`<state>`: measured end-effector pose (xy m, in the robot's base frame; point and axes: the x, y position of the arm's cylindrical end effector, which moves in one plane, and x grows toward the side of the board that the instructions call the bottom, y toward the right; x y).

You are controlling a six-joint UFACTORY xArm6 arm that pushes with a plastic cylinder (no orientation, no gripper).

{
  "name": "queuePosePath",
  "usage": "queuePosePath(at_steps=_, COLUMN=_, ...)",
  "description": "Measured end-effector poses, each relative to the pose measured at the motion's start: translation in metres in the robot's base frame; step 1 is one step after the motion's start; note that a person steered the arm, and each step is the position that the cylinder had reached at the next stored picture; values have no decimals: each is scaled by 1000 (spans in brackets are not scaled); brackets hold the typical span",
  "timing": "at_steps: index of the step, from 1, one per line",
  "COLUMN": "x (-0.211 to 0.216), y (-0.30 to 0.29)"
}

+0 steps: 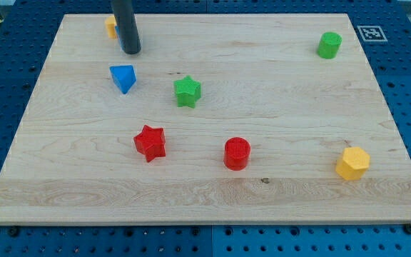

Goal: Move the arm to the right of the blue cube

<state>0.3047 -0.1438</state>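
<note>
The blue cube [123, 77] is mostly hidden behind my rod at the upper left of the wooden board [212, 193]. My dark rod comes down from the view's top, and my tip [131, 51] rests on the board at the right side of the blue cube, right against it in view. A yellow block [110, 26] sits right behind the rod on its left side, partly hidden by it.
A green star [187, 91] lies right of a wedge-like blue block. A red star [150, 142] and a red cylinder [237, 153] lie lower in the middle. A green cylinder [329, 44] is at the upper right, a yellow hexagon block [352, 163] at the lower right.
</note>
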Motion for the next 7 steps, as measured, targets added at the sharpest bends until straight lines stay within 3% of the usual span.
queuePosePath(at_steps=1, x=20, y=0)
queuePosePath(at_steps=4, x=26, y=0)
queuePosePath(at_steps=7, x=2, y=30)
